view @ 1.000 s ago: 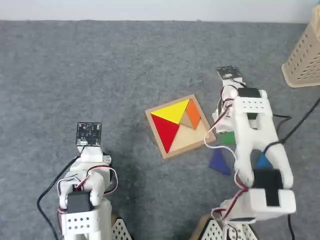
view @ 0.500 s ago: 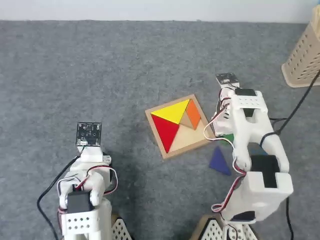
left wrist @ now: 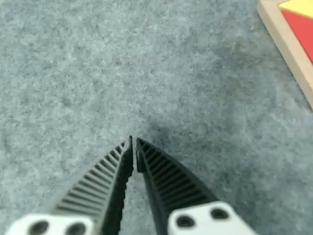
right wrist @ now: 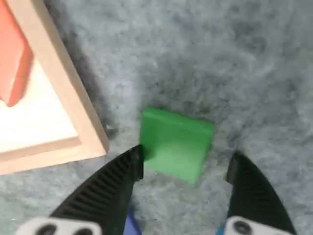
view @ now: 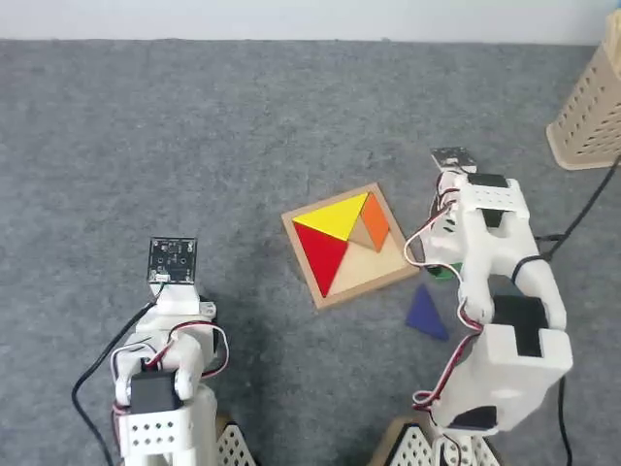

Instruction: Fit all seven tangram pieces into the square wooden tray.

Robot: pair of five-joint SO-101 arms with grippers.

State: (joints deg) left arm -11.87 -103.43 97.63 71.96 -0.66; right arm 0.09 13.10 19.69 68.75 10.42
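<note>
The square wooden tray (view: 321,289) lies mid-table and holds a yellow triangle (view: 333,218), a red triangle (view: 325,257) and an orange piece (view: 375,221). A green square (right wrist: 176,143) lies flat on the carpet just off the tray's corner (right wrist: 73,122). My right gripper (right wrist: 186,160) is open, low over the green square, one finger on each side of it. The right arm (view: 485,243) hides most of that piece from above. A dark blue triangle (view: 425,313) lies on the carpet near the tray. My left gripper (left wrist: 133,143) is shut on nothing, over bare carpet, far from the pieces.
A beige slotted basket (view: 592,107) stands at the table's far right edge. The left arm (view: 165,340) rests at the front left. Grey carpet covers the table, open at the back and on the left. A tray corner (left wrist: 286,34) shows in the left wrist view.
The right arm has shifted a little over the green square and now covers the light blue piece that showed beside it. The left arm has not moved.
</note>
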